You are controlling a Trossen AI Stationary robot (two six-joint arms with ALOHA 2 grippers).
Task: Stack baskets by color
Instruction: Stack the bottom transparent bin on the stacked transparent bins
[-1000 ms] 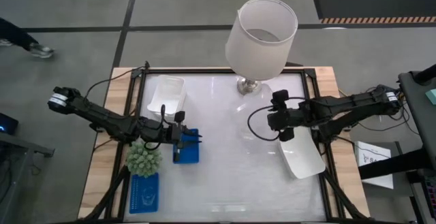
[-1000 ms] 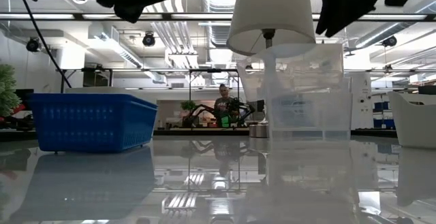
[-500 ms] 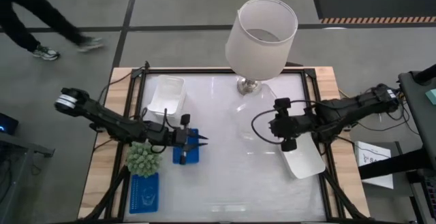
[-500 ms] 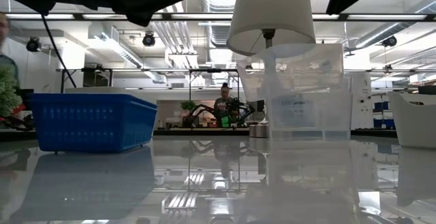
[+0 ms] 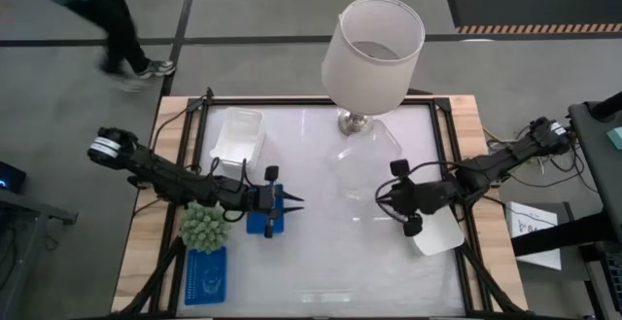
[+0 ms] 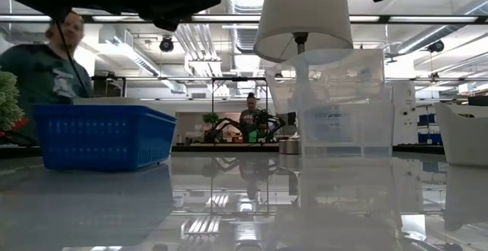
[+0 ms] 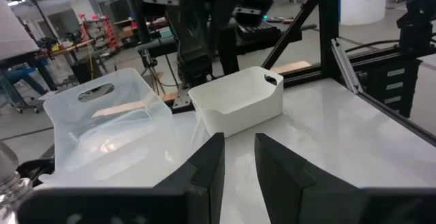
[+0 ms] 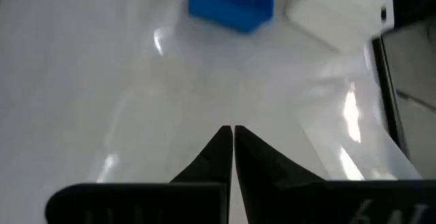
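Note:
A blue mesh basket (image 5: 262,221) stands on the table left of centre, with a second blue one (image 5: 206,276) at the near left. One white basket (image 5: 238,135) sits at the far left and another (image 5: 442,234) at the near right. A clear basket (image 5: 364,169) stands below the lamp. My left gripper (image 5: 292,201) hovers level over the first blue basket's right end, slightly open with nothing between its fingers (image 7: 211,166). My right gripper (image 5: 381,197) hangs shut above bare table, between the clear basket and the near-right white one, slanting down toward the left.
A tall lamp (image 5: 374,48) with a white shade stands at the far middle of the table. A spiky green plant (image 5: 204,225) sits beside the left arm. A black frame (image 5: 447,145) borders the table. A person (image 5: 107,9) walks on the floor beyond the far left corner.
My left gripper has gone a little toward the table's right edge, past the blue basket's right end. My right gripper has swung toward the near edge. A person has walked in behind the table.

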